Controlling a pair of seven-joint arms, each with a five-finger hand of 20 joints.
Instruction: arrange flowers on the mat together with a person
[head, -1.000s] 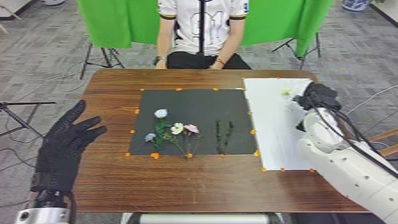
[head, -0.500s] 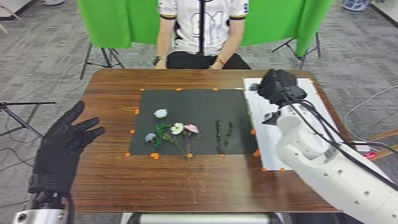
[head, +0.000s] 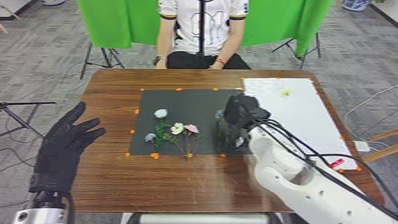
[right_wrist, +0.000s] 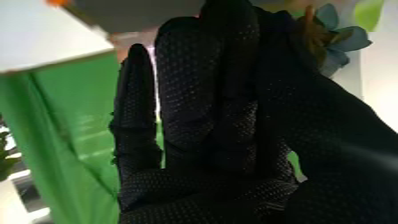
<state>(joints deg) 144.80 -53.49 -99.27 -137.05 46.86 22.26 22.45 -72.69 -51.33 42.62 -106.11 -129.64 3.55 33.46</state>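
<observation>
1. Blue-grey flower has been brought across by the right hand: half a second ago that hand was seen over the white sheet, and now it is held over the right part of the black mat, near the mat's right edge.
2. The flower is pinched between the thumb and fingers of the right hand, its petals left exposed beyond the grip. The left hand is held beside the left edge of the wooden surface, its fingers loosely extended and nothing grasped.
3. Near the mat's left edge, a white flower is laid above a pale blue bloom and green foliage. Further in, a cream flower and a pink flower are set side by side, their stems pointed towards the near edge.
4. The leafy sprigs seen earlier on the mat's right half are now largely covered by the right hand. A yellow-green flower is left on the white sheet, towards its far edge.
5. By this shift, the step is judged to have been turned from fetching to placing. A gentle lowering and release seem called for; the sprigs could be dragged if the hand is brought too low.
</observation>
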